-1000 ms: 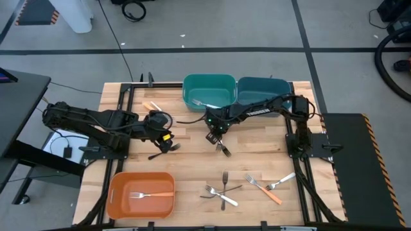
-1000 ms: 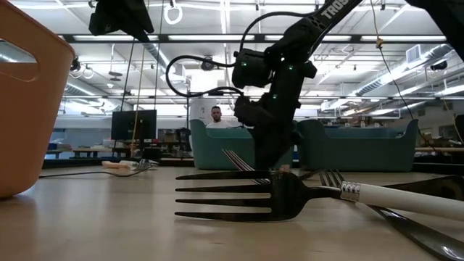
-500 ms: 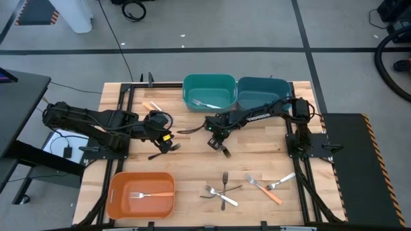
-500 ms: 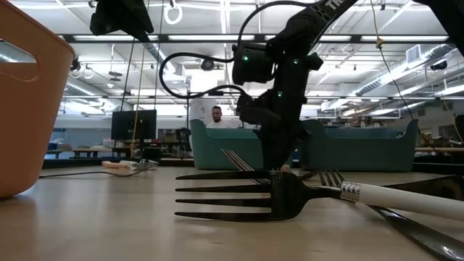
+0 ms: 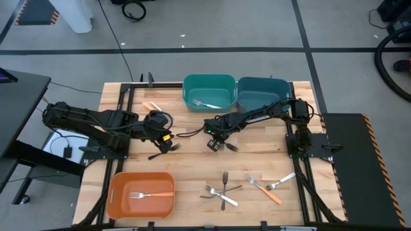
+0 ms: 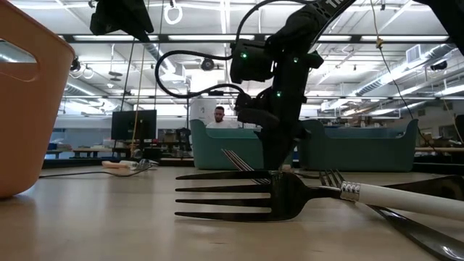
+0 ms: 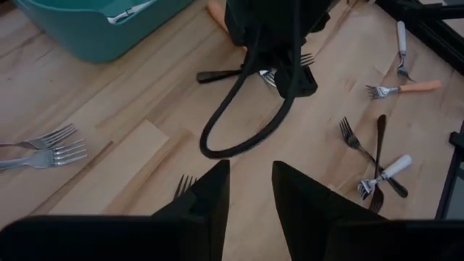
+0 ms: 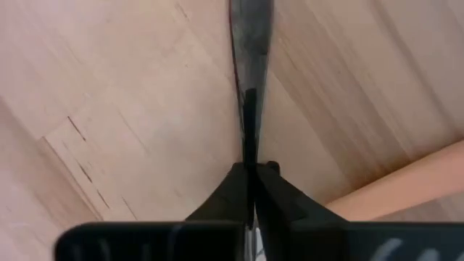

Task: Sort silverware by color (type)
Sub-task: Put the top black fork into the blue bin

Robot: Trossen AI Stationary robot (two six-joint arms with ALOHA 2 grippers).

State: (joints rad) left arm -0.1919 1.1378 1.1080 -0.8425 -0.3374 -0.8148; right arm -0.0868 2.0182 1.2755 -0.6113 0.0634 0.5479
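Grey floor (image 5: pixel 212 38), black tape lines, ceiling striplights (image 6: pixel 217 38).

The right arm is reaching from the right side toward the middle of the surface, bending down at the wrist. Its end effector (image 5: pixel 216 144) is pointing down at the surface, and its two fingers (image 8: pixel 270 190) are pressing together on a thin dark handle. The left arm is held high above the left side. Its end effector (image 5: pixel 168 145) is hovering with the fingers (image 7: pixel 209 199) standing apart.
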